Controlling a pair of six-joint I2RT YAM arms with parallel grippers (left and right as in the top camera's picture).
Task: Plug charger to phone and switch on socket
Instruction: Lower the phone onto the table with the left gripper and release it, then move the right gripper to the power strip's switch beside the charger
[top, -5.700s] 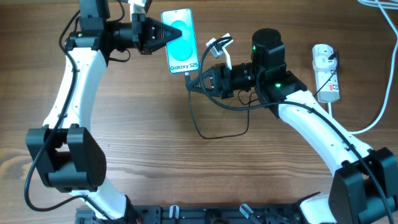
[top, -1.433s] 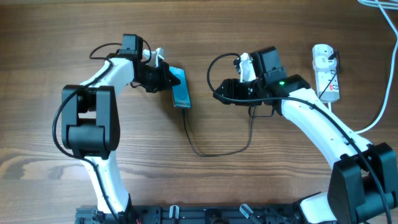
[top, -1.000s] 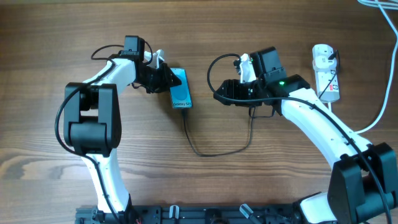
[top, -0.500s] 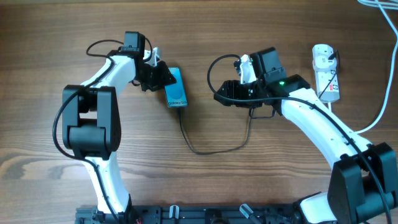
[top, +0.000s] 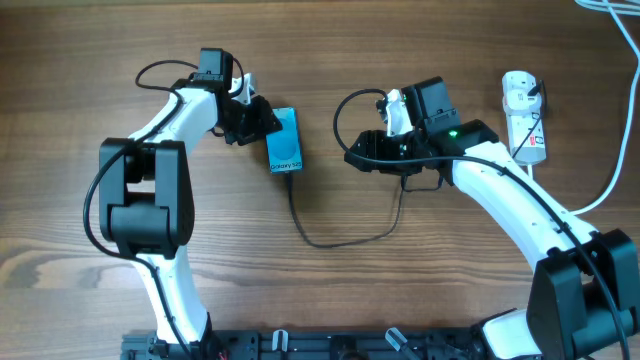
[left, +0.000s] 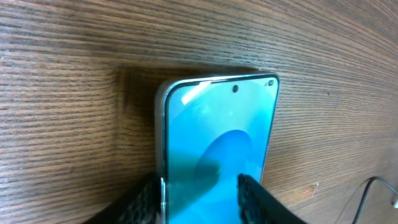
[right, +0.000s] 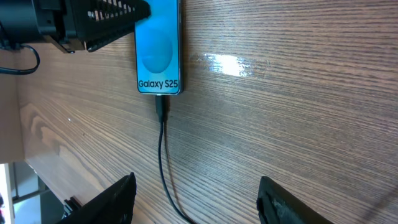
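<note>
Phones: one. The phone (top: 284, 140) lies flat and screen-up, left of centre, with "Galaxy S25" at its near end.
Chargers: one. The charger (top: 330, 240) is a thin black cable; its plug tip sits in the phone's near end, and it loops toward the right arm.
Sockets: one. The socket (top: 524, 118) is at the far right, well apart from the phone, with a white cable (top: 610, 190) near it.
Arms: two.
Left gripper (left: 198, 196): its fingers straddle the phone's left edge; I cannot tell whether they press it.
Right gripper (right: 196, 202): spread wide, holding nothing, near the phone's right.
Surface: brown wood-grain table (top: 450, 290).
Room: only a pale strip past the table edge.
</note>
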